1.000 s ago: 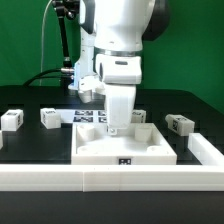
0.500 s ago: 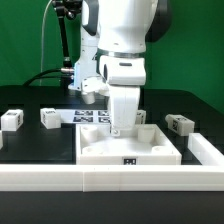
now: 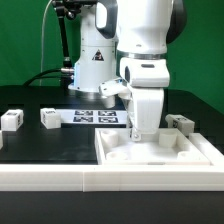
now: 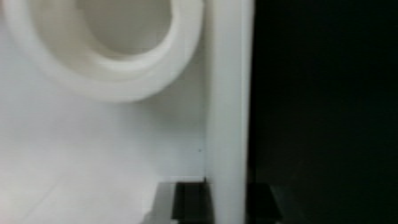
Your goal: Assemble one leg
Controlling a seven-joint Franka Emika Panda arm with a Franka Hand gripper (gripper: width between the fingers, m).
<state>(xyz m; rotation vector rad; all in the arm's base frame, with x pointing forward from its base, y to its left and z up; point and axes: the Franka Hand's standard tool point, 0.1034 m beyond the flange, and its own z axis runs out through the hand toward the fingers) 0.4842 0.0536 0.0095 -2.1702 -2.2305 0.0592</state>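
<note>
Exterior view: the claw (image 3: 139,131) sits low on the square panel (image 3: 160,152) by the worktop (image 3: 50,145) edge nearest the camera, probably to position it. I cannot tell whether it grips. The leg (image 3: 181,123) lies loose just behind the panel.

Wrist view: a corner socket (image 4: 107,45) looms close, so the claw is at the panel's rim.

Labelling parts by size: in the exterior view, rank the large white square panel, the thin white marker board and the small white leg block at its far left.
1. square panel
2. marker board, though farther back
3. leg block, clearly smallest
</note>
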